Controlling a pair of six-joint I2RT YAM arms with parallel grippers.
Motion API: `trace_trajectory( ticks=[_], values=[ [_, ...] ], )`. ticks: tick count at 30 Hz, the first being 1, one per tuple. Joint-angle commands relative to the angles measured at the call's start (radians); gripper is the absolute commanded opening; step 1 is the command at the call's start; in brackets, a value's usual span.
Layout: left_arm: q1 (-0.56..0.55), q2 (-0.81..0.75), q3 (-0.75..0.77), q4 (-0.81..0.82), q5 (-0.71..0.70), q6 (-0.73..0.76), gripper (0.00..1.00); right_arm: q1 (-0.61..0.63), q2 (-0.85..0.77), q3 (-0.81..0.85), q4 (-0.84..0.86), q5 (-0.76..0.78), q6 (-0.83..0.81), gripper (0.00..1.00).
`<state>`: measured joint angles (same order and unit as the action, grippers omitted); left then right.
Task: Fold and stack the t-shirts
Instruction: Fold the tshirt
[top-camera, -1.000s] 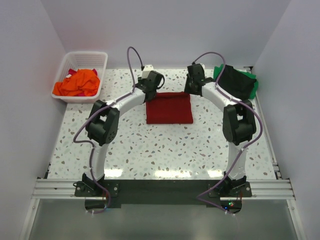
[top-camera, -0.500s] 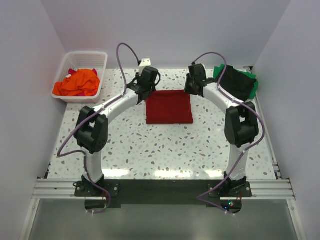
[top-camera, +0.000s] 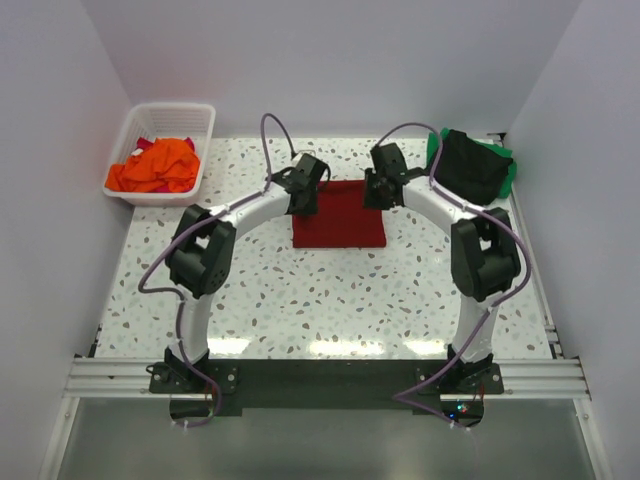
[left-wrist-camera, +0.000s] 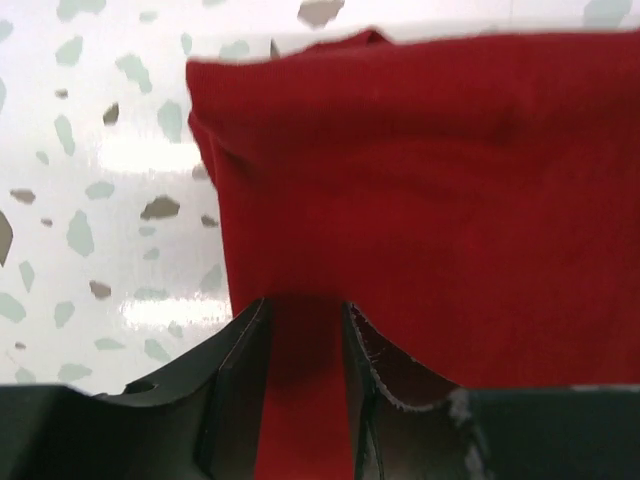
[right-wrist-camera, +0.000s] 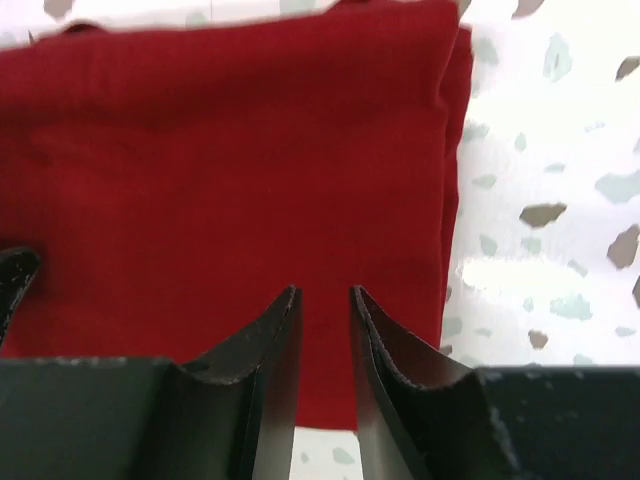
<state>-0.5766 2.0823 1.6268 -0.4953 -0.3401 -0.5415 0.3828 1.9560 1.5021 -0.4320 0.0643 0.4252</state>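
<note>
Currently the dark red t-shirt (top-camera: 340, 218) lies folded into a neat rectangle on the speckled desk (top-camera: 300, 300). It sits towards the far side, between the two arms and roughly midway between left and right.

Both arms curve inward over it. The left end effector (left-wrist-camera: 305, 310) is over its left side and the right end effector (right-wrist-camera: 325, 292) over its right side.

In the left wrist view, a strip of the red cloth runs up between the two dark fingers (left-wrist-camera: 235, 380) and fills the narrow gap, but this end effector is part open above the shirt. The fabric beside it is puckered into a soft ridge.

In the right wrist view the fingers (right-wrist-camera: 400, 390) stand close together with only a slim slot between them. They are over the shirt's edge, and the cloth below looks flat. Whether any fabric is caught between them cannot be told.

At the far left corner of the desk stands a white slatted basket (top-camera: 205, 128). It holds a crumpled orange t-shirt (top-camera: 160, 168), with a scrap of red cloth (top-camera: 143, 147) showing behind it.

At the far right, a black t-shirt (top-camera: 470, 165) rests on top of a green t-shirt (top-camera: 513, 172). The green one shows only at the edges of the pile, well apart from the dark red shirt.
</note>
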Motion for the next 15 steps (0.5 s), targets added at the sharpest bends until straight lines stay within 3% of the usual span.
trace_trajectory(
  ticks=[1, 15],
  values=[
    [0.000, -0.094, -0.079, -0.039, 0.049, -0.040, 0.39, 0.019, -0.095, -0.098, -0.011, -0.043, -0.017, 0.29],
    [-0.008, -0.050, -0.289, -0.019, 0.081, -0.090, 0.37, 0.030, -0.115, -0.356, 0.058, -0.047, 0.030, 0.27]
  ],
)
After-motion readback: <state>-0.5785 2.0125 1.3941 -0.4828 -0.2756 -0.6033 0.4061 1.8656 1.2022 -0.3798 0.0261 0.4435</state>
